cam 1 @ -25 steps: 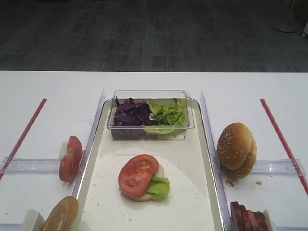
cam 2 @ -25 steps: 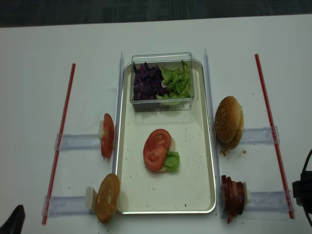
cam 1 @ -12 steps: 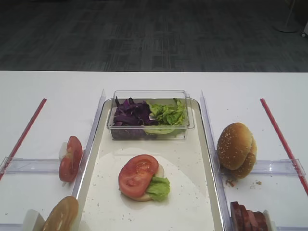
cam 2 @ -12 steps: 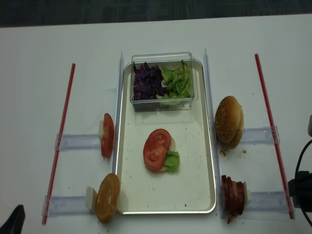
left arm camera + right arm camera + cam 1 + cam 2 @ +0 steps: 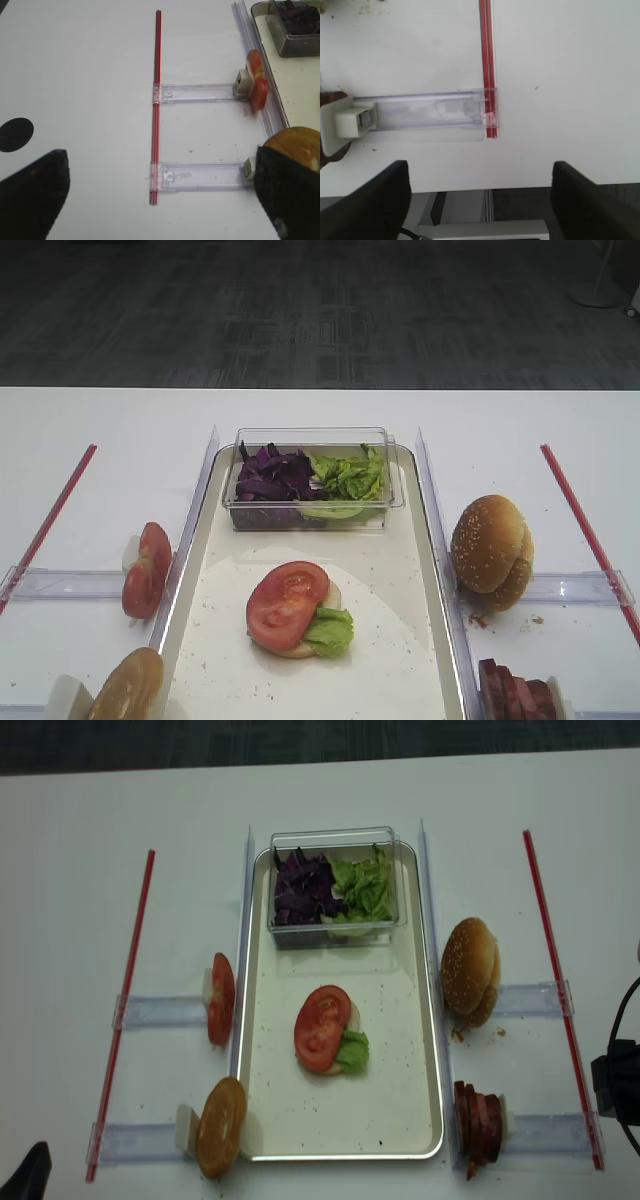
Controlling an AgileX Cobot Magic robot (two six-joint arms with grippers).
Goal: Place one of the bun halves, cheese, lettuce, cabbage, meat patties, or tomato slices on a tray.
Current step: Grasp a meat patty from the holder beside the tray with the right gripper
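On the tray point(image 5: 400, 1100), the overhead view shows a tomato slice point(image 5: 321, 1026) over lettuce point(image 5: 352, 1051), with meat patties point(image 5: 479, 1120) and a bun point(image 5: 470, 971) off to the right. The wrist views reveal the grippers: the right gripper point(image 5: 480, 200) hangs wide apart, empty, over a clear holder point(image 5: 420, 116); the left gripper point(image 5: 160, 200) likewise spread, holding nothing.

white table point(image 5: 570, 75) fills most of frame | red strip point(image 5: 488, 65) runs down from top centre, ends mid-frame | clear plastic rail point(image 5: 427, 114) lies level from left, its right end meeting the strip | cream block point(image 5: 342, 122) at rail's left end | dark finger point(image 5: 372, 207) lower left, another lower right, set wide apart
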